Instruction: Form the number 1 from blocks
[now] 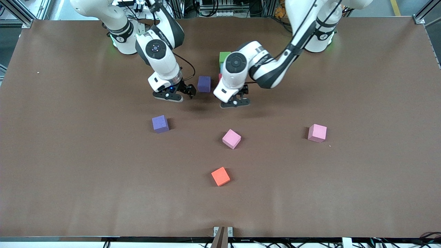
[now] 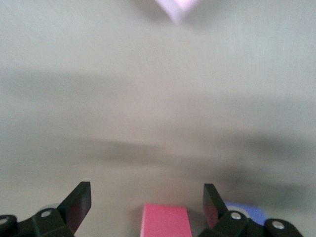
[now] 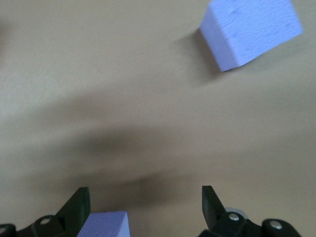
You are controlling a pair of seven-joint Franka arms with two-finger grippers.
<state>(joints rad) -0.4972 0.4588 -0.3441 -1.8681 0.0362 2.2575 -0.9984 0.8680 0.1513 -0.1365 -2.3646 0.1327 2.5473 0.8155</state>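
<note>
A green block sits near the robots' bases, with a sliver of a red block showing past the left arm. My left gripper hangs open over the table; the red block lies below and behind its fingers, touching neither. A purple block rests beside the red one, by my open right gripper. Nearer the camera lie a second purple block, two pink blocks and an orange block.
The brown table spreads wide around the blocks. A small bracket sticks up at the table's edge nearest the camera. Both arms lean in over the middle, close to each other.
</note>
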